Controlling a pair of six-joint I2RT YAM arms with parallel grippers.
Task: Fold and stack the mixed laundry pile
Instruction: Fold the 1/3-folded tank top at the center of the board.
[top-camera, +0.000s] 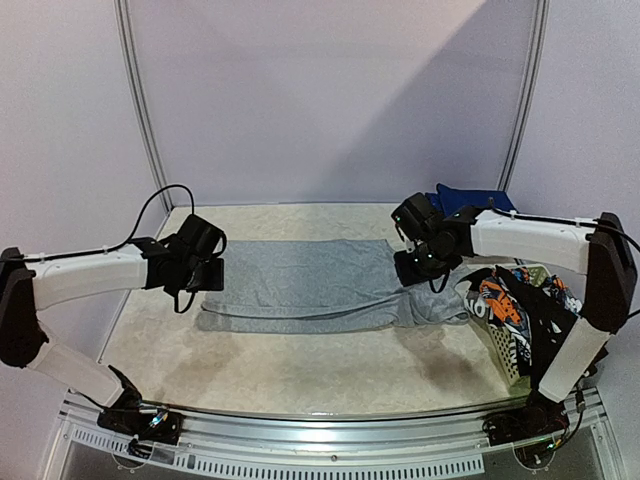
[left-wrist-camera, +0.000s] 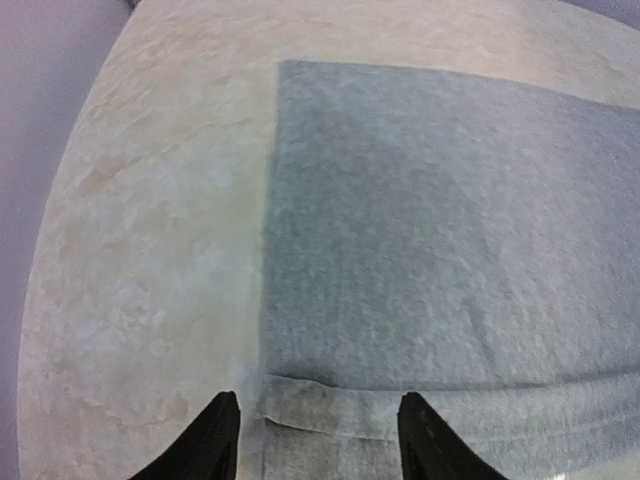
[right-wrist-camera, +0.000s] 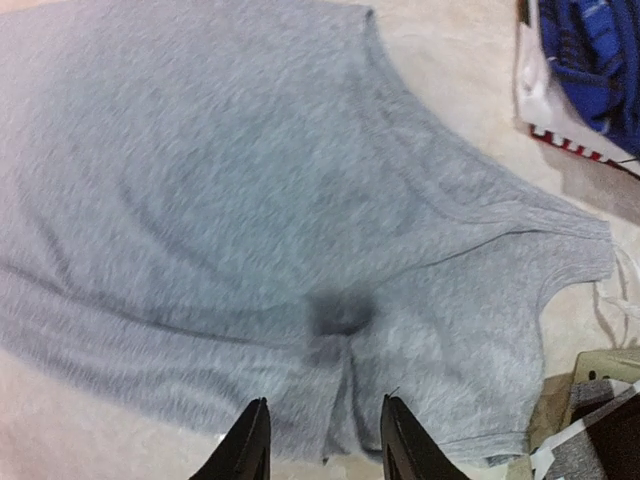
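Observation:
A grey shirt (top-camera: 300, 285) lies flat across the middle of the table, folded lengthwise, its upper layer ending short of the near edge (left-wrist-camera: 430, 230). My left gripper (top-camera: 213, 273) hovers over the shirt's left end, open, with nothing between its fingers (left-wrist-camera: 318, 400). At the shirt's right end my right gripper (top-camera: 412, 268) is partly open well above the cloth (right-wrist-camera: 326, 402); a small pinched crease (right-wrist-camera: 340, 315) sits in front of its fingers. The rest of the mixed laundry pile, with an orange-black-white printed piece (top-camera: 500, 300) on top, fills the basket at the right.
A white lattice basket (top-camera: 505, 360) stands at the right front, close to the right arm. A navy blue piece (top-camera: 465, 197) lies at the back right (right-wrist-camera: 590, 60). The table's left edge (left-wrist-camera: 60, 250) runs beside the shirt's end.

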